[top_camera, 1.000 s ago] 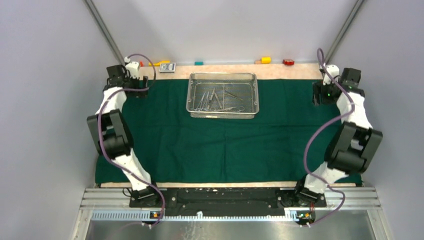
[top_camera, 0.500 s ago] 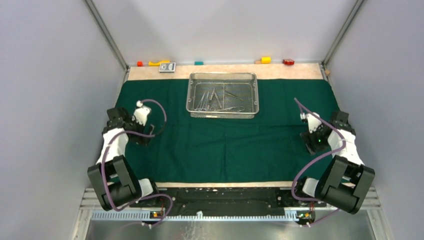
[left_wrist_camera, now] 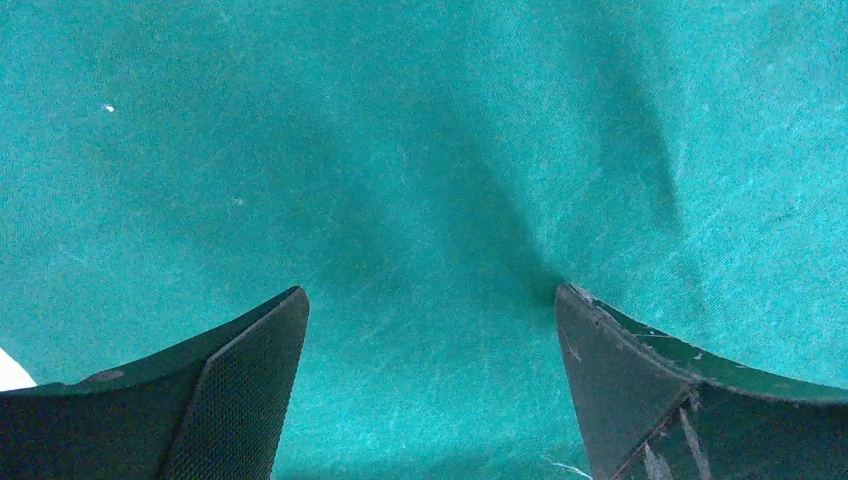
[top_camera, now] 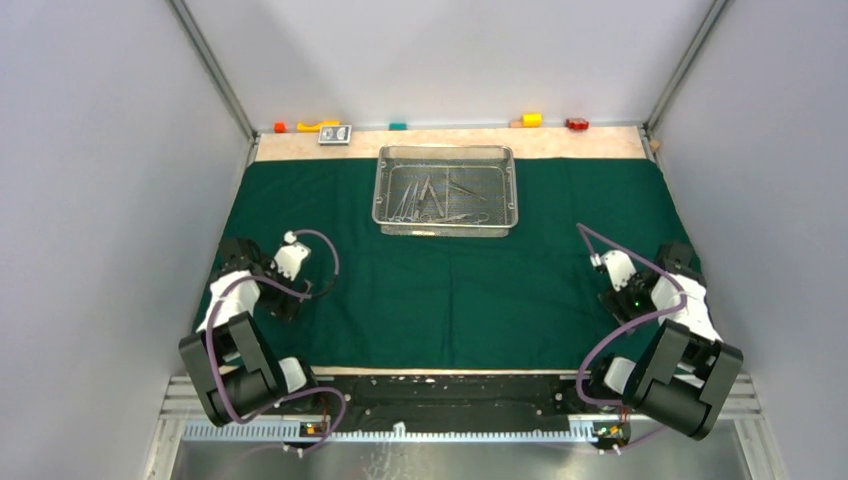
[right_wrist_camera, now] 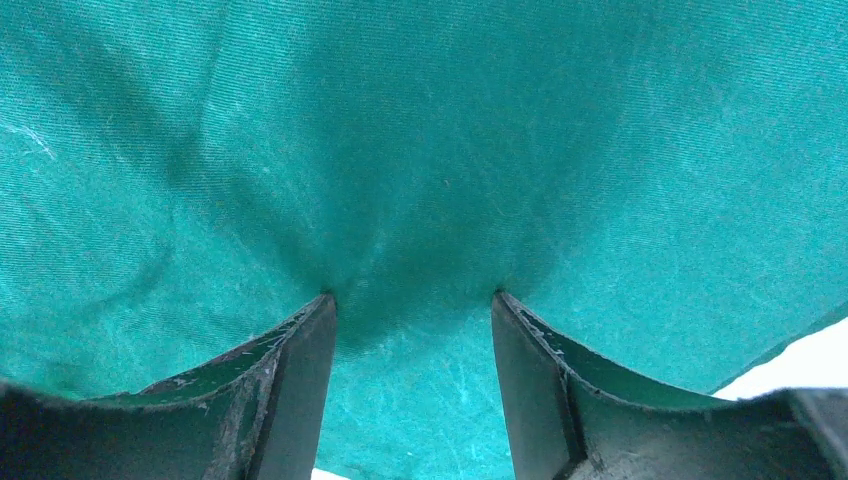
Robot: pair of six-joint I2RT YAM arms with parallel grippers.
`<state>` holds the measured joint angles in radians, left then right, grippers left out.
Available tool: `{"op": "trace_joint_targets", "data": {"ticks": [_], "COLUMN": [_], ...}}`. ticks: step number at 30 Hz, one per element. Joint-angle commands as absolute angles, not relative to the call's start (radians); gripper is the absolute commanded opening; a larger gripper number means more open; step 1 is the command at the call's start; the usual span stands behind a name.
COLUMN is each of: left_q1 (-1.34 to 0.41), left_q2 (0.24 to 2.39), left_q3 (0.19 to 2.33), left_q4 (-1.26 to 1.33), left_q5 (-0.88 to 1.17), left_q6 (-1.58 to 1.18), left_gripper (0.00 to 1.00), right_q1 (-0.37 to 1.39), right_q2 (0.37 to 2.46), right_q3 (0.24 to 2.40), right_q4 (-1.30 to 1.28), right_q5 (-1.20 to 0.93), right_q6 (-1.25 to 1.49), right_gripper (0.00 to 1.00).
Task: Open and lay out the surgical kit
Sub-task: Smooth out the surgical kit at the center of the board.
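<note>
The left pincer (top_camera: pixel 283 288) stood over the left near part of the green cloth (top_camera: pixel 450 290), its jaws spread wide and nothing between them. In its wrist view the fingertips (left_wrist_camera: pixel 250 340) were just at the fabric. The cloth lay open over most of the desk (top_camera: pixel 450 142), with the mesh tray (top_camera: pixel 378 190) sitting on its far middle part and the steel instruments (top_camera: pixel 430 198) lying together inside it. The right pincer (top_camera: pixel 617 290) was on the right near part of the cloth, about half open. Its tips pressed into the fabric and puckered it, but no fold was pinched.

I judged the step to be smoothing the cloth. To do it well, both sides should pull outward evenly and gently, so that the tray would not slide, and the right pincer should take only a small fold.

Counted: two pincers, one cloth, one tray. The instruments were several, too tangled for an exact count. Along the far edge stood five small coloured blocks (top_camera: pixel 531 119) and one small card-like item (top_camera: pixel 335 134)
</note>
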<state>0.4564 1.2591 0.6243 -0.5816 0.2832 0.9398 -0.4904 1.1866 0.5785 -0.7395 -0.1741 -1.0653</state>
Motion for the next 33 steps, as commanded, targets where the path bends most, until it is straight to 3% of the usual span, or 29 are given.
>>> {"op": "trace_joint_targets", "data": {"ticks": [1, 21, 33], "left_q1": [0.466, 0.469, 0.468], "left_q2": [1.215, 1.210, 1.166], "left_q3": [0.586, 0.540, 0.579], "left_q4": [-0.647, -0.735, -0.917], "left_q5": [0.220, 0.022, 0.023], "left_q6": [1.030, 1.233, 1.342], "left_gripper": [0.97, 0.94, 0.93], "right_q1": [-0.505, -0.505, -0.505], "right_q2": [1.156, 1.131, 1.181], "right_q3": [0.530, 0.540, 0.705], "right_q4": [-0.806, -0.838, -0.819], "right_q5": [-0.080, -0.007, -0.112], "right_q6": [-1.140, -1.158, -1.058], "right_gripper": [0.58, 0.61, 0.63]}}
